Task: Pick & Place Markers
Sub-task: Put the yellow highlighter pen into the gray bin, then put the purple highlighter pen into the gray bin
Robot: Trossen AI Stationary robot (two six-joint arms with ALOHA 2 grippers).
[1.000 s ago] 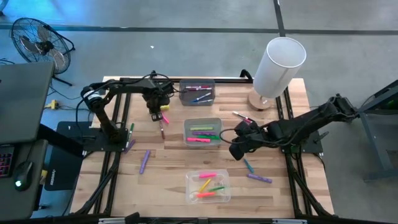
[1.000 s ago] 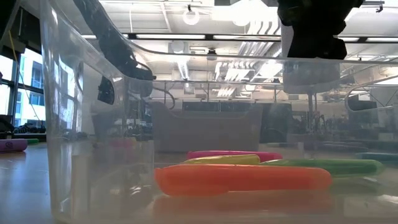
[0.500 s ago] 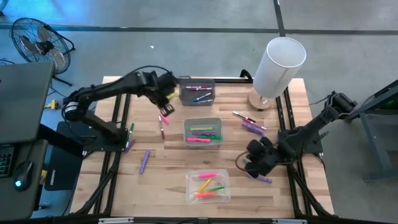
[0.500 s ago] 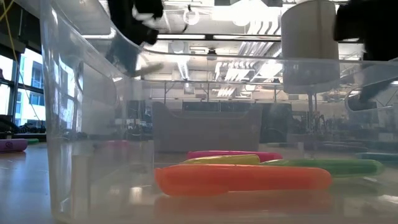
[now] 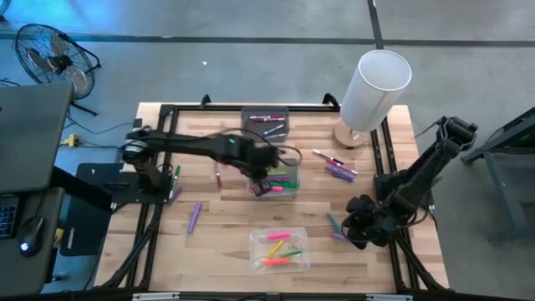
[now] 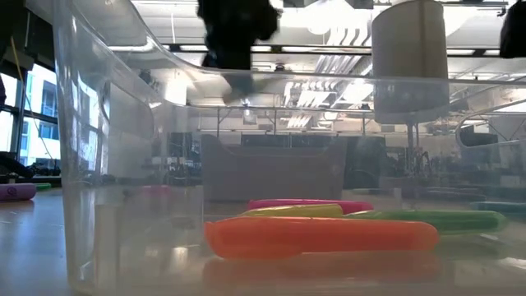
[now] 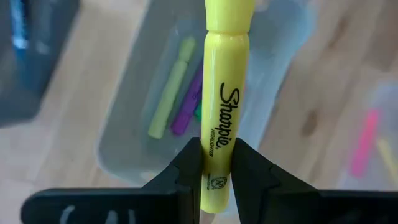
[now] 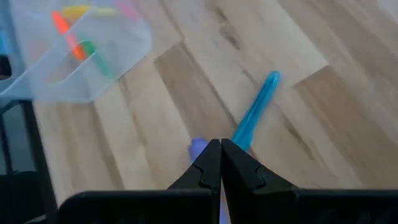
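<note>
Swinging in from the far-left part of the bench, the left hand (image 5: 266, 177) now hangs over the grey middle bin (image 5: 288, 166), while the right hand (image 5: 358, 227) has drawn back to the near-right corner. Its dark fingers (image 7: 189, 167) are clamped on an upright yellow highlighter (image 7: 225, 106), gripped near its lower end with the barrel's lettering showing between them. Below it, in the left wrist view, the middle bin (image 7: 118, 149) holds a pale green pen (image 7: 169, 88) and a purple one (image 7: 188, 109) lying side by side.

Over on the right, the hand's fingers (image 8: 208, 165) are pressed together with nothing between them, low above the wood. A blue marker (image 8: 255, 107) lies slantwise on the planks just ahead of the tips, and a purple marker (image 8: 198, 147) shows right beside them.

Elsewhere on the bench (image 5: 226, 226), the clear bin (image 5: 279, 249) near the front edge holds pink, yellow, orange and green highlighters, seen close through its wall in the low view as an orange highlighter (image 6: 320, 235) in front of a green one (image 6: 427, 219). A dark bin (image 5: 266, 122) at the far edge holds a few pens. Loose markers remain: a purple one (image 5: 194, 216) at the near left, a dark one (image 5: 218, 173) left of the middle bin, and purple ones (image 5: 339, 172) near the base of a white cylinder (image 5: 373, 89).
</note>
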